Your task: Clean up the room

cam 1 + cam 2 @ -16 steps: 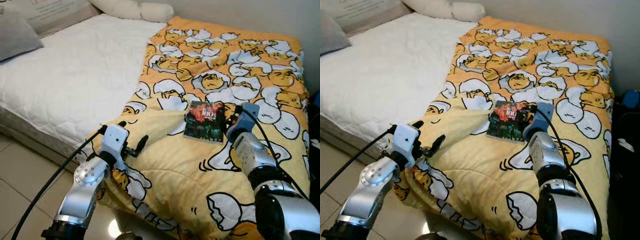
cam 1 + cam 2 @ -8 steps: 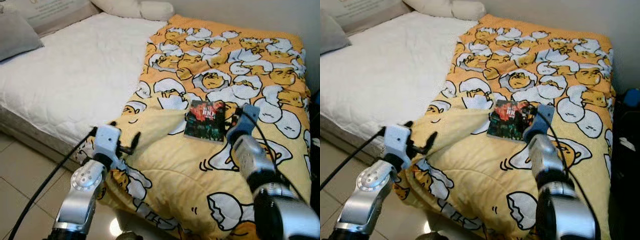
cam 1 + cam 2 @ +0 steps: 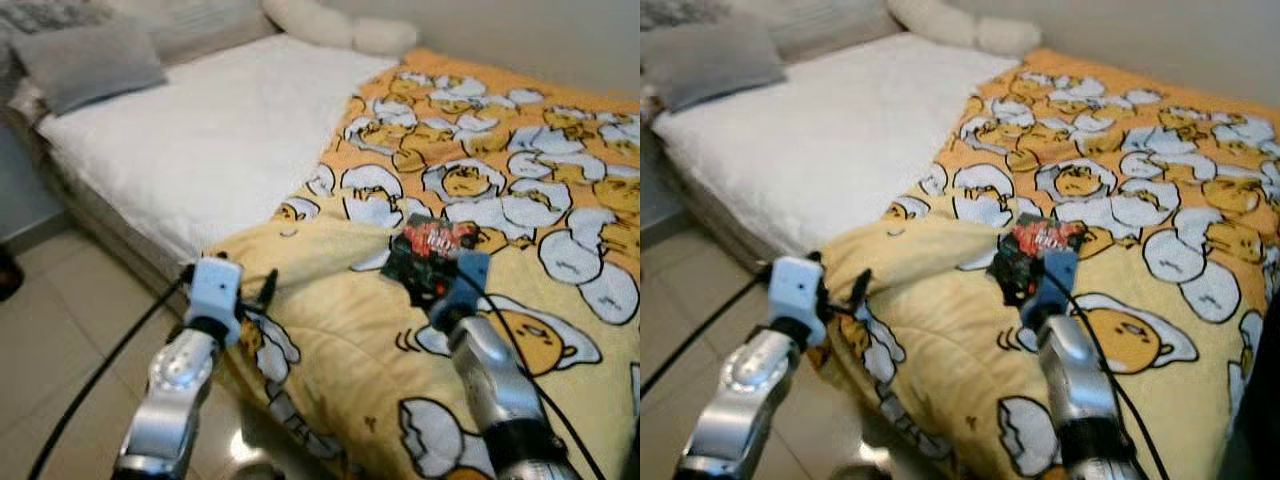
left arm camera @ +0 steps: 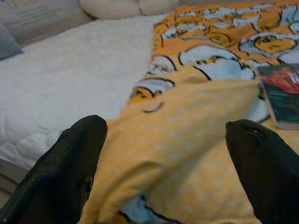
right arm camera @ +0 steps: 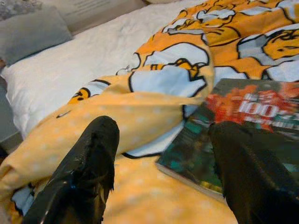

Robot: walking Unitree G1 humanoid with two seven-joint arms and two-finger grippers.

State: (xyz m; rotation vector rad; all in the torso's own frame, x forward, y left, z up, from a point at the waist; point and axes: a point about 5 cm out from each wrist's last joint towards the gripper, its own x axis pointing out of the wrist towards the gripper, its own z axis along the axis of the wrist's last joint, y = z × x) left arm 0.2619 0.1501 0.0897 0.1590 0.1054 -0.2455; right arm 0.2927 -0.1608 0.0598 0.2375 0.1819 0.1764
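view swung left since before, left hand (image 4: 163,163) fingers apart around the folded blanket (image 3: 330,250) edge, right hand (image 5: 163,172) spread wide at the edge of the book (image 3: 430,258), bed (image 3: 200,140) same as earlier

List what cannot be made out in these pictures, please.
- Book title: blurred in the right wrist view, too small in the eye views.
- Book's near edge: hidden by the right gripper in the left eye view.
- Blanket far side: cut off by the right edge.
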